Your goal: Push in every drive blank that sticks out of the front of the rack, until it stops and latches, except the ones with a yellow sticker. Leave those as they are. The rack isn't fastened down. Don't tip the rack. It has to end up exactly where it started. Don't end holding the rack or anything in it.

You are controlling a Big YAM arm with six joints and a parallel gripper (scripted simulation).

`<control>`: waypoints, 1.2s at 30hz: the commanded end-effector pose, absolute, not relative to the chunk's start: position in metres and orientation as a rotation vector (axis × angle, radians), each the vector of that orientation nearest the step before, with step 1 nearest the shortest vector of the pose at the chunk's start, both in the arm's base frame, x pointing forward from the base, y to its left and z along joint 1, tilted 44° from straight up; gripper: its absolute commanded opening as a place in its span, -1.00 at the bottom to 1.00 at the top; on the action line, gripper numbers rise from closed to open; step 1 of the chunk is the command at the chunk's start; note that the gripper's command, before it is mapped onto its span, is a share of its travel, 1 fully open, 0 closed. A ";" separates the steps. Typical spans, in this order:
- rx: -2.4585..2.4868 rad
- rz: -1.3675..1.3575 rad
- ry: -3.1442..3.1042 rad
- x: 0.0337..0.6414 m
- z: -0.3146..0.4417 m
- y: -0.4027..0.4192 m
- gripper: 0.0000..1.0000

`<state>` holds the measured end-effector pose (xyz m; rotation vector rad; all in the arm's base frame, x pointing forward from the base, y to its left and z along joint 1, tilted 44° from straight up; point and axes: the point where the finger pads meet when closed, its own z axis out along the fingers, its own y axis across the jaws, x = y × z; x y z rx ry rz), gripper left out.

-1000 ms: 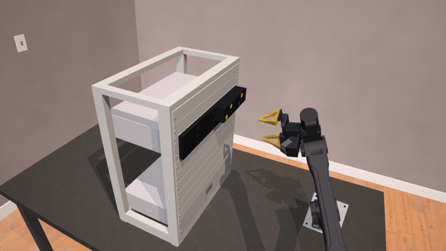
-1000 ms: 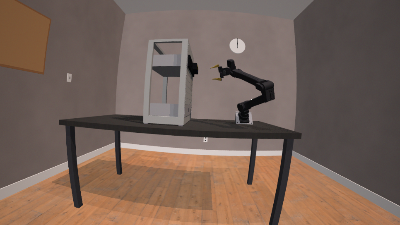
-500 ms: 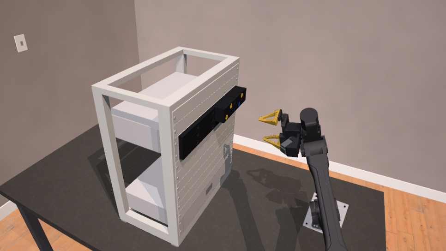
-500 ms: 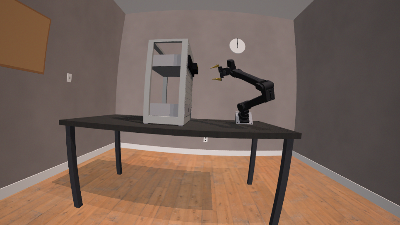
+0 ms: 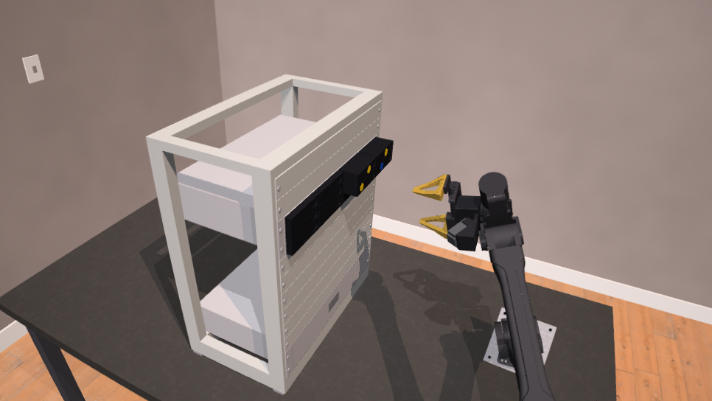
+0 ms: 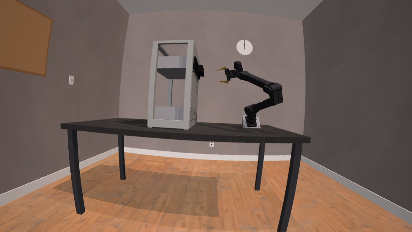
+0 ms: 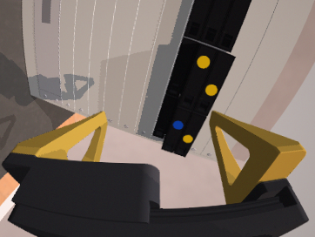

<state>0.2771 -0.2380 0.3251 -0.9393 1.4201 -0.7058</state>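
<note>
One white rack (image 5: 271, 208) stands upright on the dark surface (image 5: 99, 279), its front panel facing the single black arm (image 5: 513, 293) bolted to a grey base plate (image 5: 548, 332) on the right. A black band of drive bays (image 5: 311, 214) runs across the upper part of the front. At the far end of that band, four drive blanks (image 5: 371, 164) stick out from the front as one block; the remaining bays lie flush. Counting the round stickers on the protruding faces in the wrist view: three yellow stickers (image 7: 203, 62) and one blue sticker (image 7: 177, 125).

The hand (image 5: 432, 206) hangs in the air to the right of the rack, level with the protruding block and well apart from it. Its two yellow fingers (image 5: 432, 187) stand spread wide, one above the other, with nothing between them.
</note>
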 end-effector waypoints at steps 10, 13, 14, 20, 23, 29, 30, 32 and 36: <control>-0.630 -0.692 1.458 0.240 0.322 -0.306 1.00; -0.630 -0.692 1.458 0.240 0.322 -0.306 1.00; -0.630 -0.692 1.458 0.240 0.322 -0.306 1.00; -0.630 -0.692 1.458 0.244 0.325 -0.308 1.00; -0.630 -0.693 1.458 0.256 0.334 -0.316 1.00; -0.593 -0.711 1.421 0.304 0.389 -0.339 1.00; -0.592 -0.711 1.420 0.309 0.393 -0.342 1.00; -0.592 -0.710 1.419 0.317 0.399 -0.346 1.00; -0.560 -0.666 1.455 0.319 0.373 -0.343 1.00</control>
